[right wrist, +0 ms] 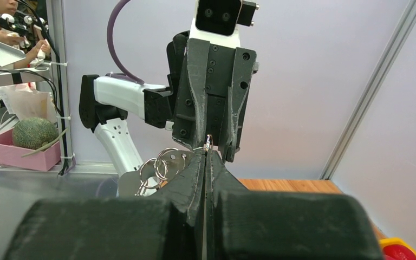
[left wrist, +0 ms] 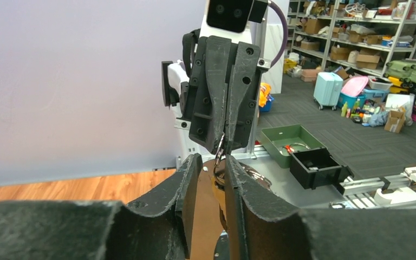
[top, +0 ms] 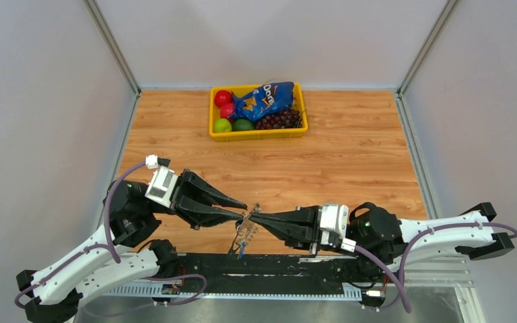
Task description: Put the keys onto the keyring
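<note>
My right gripper point(top: 251, 217) is shut on a thin silvery ring point(left wrist: 220, 147) of the key bunch and holds it in the air above the table's near edge. The bunch hangs under the pinch: small rings and flat silvery keys point(right wrist: 165, 161), and the grey keyring loop point(top: 244, 233) with its blue piece point(top: 241, 253) lowest. My left gripper point(top: 244, 210) faces the right one tip to tip. Its jaws are open, one finger on each side of the held ring, which lies against one finger point(left wrist: 238, 179). Which key is which I cannot tell.
A yellow basket point(top: 259, 134) with a blue chip bag point(top: 266, 99), red and green fruit and dark grapes stands at the back middle of the wooden table. Grey walls close both sides. A black rail point(top: 269, 264) runs along the near edge.
</note>
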`<action>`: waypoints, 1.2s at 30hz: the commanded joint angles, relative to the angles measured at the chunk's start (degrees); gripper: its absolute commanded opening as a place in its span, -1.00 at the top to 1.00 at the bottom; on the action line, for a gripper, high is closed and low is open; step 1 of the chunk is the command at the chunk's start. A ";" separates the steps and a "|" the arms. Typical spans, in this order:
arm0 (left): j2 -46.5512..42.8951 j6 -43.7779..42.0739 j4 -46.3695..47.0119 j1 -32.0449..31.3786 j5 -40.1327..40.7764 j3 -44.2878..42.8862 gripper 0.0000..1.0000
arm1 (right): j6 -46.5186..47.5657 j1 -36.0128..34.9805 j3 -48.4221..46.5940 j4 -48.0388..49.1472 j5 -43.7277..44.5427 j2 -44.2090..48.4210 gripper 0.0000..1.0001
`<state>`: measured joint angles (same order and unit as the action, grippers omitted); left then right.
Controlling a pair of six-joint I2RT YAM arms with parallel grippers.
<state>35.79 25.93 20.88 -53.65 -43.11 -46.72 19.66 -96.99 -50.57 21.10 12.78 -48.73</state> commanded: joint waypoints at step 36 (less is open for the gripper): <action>0.67 1.43 2.60 -0.11 -0.59 0.55 1.00 | 1.88 -0.21 -0.93 5.40 1.85 0.17 1.00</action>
<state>36.45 27.38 23.20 -53.65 -43.51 -45.84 21.28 -96.99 -50.57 22.85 13.15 -49.43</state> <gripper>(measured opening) 0.009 0.005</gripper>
